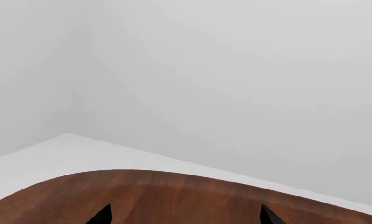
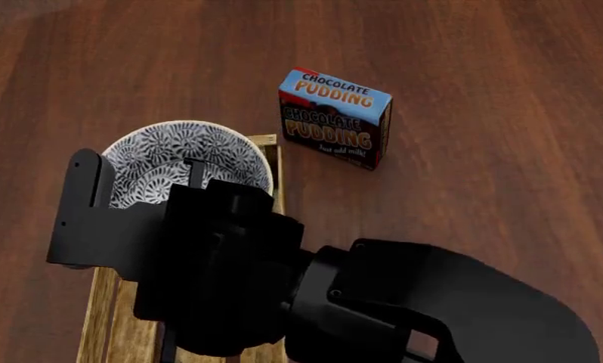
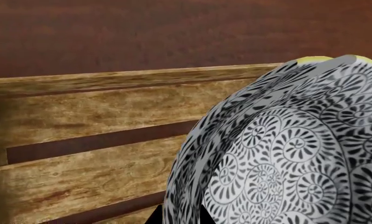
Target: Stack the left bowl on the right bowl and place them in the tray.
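One patterned bowl (image 2: 180,159) sits at the far end of the single wooden tray (image 2: 110,318) on the dark surface (image 2: 503,181). A yellow rim (image 3: 313,59) peeks behind it, so a second bowl seems nested there. The right tool (image 3: 176,217) straddles the bowl's wall; its grip I cannot tell. The left tool (image 1: 184,217) is spread, holding nothing. One pudding box (image 2: 334,117) stands beside the tray.

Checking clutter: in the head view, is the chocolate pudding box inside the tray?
No, the chocolate pudding box stands on the table, outside the tray.
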Available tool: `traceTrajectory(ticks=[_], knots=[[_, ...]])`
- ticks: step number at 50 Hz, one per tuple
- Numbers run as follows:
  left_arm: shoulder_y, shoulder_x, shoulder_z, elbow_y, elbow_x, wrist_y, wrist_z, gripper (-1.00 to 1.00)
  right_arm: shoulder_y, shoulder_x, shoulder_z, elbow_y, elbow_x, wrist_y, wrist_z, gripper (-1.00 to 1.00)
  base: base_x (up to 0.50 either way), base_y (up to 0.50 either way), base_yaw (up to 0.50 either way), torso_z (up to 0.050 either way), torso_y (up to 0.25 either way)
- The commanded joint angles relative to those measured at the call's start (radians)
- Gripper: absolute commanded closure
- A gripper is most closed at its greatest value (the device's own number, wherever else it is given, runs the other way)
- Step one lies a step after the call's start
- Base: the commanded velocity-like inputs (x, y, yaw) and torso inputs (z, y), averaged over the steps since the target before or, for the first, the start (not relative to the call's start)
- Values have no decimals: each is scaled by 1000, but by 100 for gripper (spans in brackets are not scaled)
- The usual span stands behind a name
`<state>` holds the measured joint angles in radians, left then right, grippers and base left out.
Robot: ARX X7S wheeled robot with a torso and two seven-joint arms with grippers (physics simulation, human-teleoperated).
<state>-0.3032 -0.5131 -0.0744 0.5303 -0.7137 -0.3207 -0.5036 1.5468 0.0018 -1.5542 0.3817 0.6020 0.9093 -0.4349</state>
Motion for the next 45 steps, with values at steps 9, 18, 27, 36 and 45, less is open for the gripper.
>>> traceTrajectory(ticks=[9,18,27,36,45], knots=[[2,-3,-1,-2,-3,5,2,-100,-29,-2,6,27,-70,-37,-42,100,0,0,0,0,0],[5,-6,-5,4,-9,3,-3,-100,-49,-2,5,56,-93,-60,-72,100,0,0,0,0,1],[3,-15,-10,33,-27,-17,-24,-100,-54,-2,6,70,-99,-75,-92,100,0,0,0,1,1],[2,-16,-13,30,-30,-16,-25,-100,-71,-2,5,78,-123,-90,-120,100,0,0,0,0,0],[4,-15,-13,22,-27,-8,-19,-100,-90,-2,4,81,-149,-103,-145,100,0,0,0,0,1]])
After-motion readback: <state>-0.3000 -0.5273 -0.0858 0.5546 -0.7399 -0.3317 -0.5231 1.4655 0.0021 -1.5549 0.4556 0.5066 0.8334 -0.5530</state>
